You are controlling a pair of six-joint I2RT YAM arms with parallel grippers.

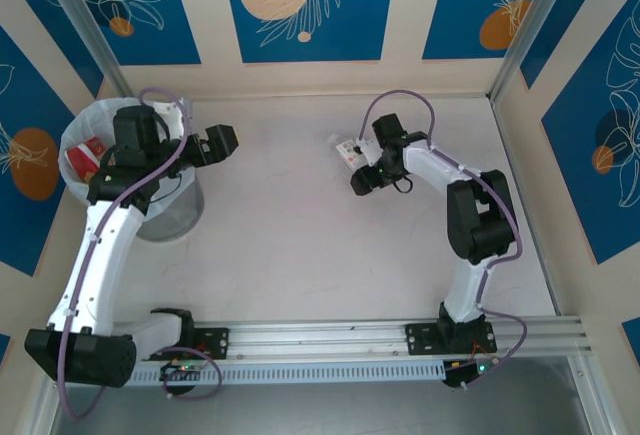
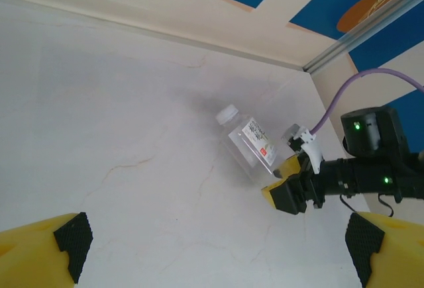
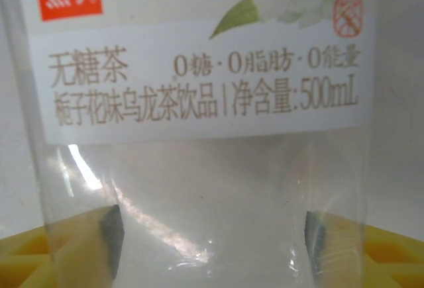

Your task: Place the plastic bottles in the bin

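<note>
Jaws of the right gripper [image 2: 286, 183] are clamped on the base end of a clear bottle [image 2: 250, 144] with a white label, its black pads [image 3: 112, 232] against the bottle's sides, toward the far side of the table [image 1: 280, 245], right of centre. The left gripper [image 1: 222, 142] hangs with jaws wide apart and empty, just beside the bin [image 1: 178, 217] at far left, where red-labelled bottles [image 1: 85, 160] lie inside.

The bottle [image 3: 199, 189] gripped in my right pincer [image 2: 283, 182] was clear, its white label [image 3: 199, 76] carrying brown characters, a green leaf and an orange-red block. My fingers [image 3: 397, 256] were yellow with black pads. The worktop [image 1: 290, 240] was pale grey, faintly veined. Left of the bottle, the bin [image 1: 180, 217] was grey, lined white.
</note>
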